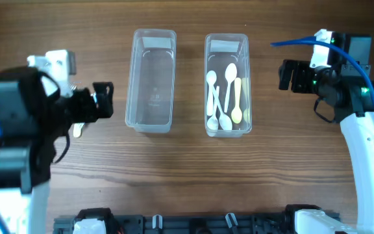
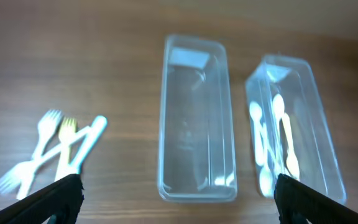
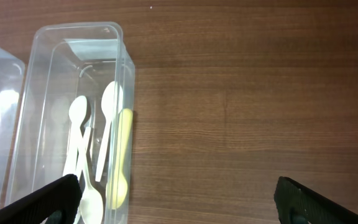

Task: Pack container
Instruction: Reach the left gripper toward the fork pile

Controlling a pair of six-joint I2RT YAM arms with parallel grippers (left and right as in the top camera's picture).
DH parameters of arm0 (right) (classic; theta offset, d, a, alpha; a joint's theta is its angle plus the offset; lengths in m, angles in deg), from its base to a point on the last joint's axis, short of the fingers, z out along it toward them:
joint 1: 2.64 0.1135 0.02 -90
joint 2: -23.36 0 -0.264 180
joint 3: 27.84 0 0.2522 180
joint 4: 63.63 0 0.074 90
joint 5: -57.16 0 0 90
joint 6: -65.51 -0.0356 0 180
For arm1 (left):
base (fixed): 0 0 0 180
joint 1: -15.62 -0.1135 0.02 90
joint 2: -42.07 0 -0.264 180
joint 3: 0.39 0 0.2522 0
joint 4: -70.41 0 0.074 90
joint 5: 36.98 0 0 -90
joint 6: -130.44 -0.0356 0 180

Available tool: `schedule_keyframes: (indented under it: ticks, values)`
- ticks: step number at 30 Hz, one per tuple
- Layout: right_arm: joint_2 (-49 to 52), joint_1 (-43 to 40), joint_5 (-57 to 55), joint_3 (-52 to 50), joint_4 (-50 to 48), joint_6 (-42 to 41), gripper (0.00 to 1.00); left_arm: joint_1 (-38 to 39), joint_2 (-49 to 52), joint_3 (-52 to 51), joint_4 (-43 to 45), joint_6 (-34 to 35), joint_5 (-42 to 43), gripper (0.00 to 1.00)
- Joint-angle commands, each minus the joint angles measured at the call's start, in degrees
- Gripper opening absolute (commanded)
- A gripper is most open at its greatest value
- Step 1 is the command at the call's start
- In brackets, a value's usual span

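Note:
Two clear plastic containers stand side by side. The left container (image 1: 152,79) (image 2: 197,118) is empty. The right container (image 1: 226,84) (image 2: 294,130) (image 3: 67,118) holds several white spoons (image 1: 217,97) (image 3: 79,143) and a yellow spoon (image 1: 237,101) (image 3: 122,155). A pile of white and yellow forks (image 2: 51,152) lies on the table left of the empty container, mostly hidden under my left arm in the overhead view. My left gripper (image 1: 104,101) (image 2: 176,202) is open and empty, above the table near the forks. My right gripper (image 1: 289,76) (image 3: 176,199) is open and empty, right of the spoon container.
The wooden table (image 1: 187,169) carries the containers near the far middle. A blue cable (image 1: 297,43) runs along my right arm. A black rail (image 1: 187,224) lines the front edge.

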Motion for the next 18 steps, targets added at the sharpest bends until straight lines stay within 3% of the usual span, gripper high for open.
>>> schedule_keyframes:
  ticks: [1, 5, 8, 12, 17, 18]
  values:
    - [0.5, -0.1, -0.8, 0.9, -0.2, 0.7, 1.0, 0.3, 4.9, 1.2, -0.3, 0.5, 1.0, 1.0]
    - [0.5, -0.1, -0.8, 0.9, -0.2, 0.7, 1.0, 0.3, 11.6, 1.2, -0.9, 0.6, -9.1, 0.99]
    - [0.5, -0.1, -0.8, 0.9, -0.2, 0.7, 1.0, 0.3, 16.2, 1.1, -1.8, 0.5, -12.9, 0.91]
    - [0.5, -0.1, -0.8, 0.9, -0.2, 0.7, 1.0, 0.3, 22.9, 1.0, -2.1, 1.1, -14.2, 0.87]
    - [0.5, -0.1, -0.8, 0.9, -0.2, 0.7, 1.0, 0.3, 30.1, 1.0, -3.3, 6.4, -15.3, 0.87]
    - [0.5, -0.1, -0.8, 0.9, -0.2, 0.7, 1.0, -0.1, 30.9, 1.0, -4.1, 9.5, -16.4, 0.91]
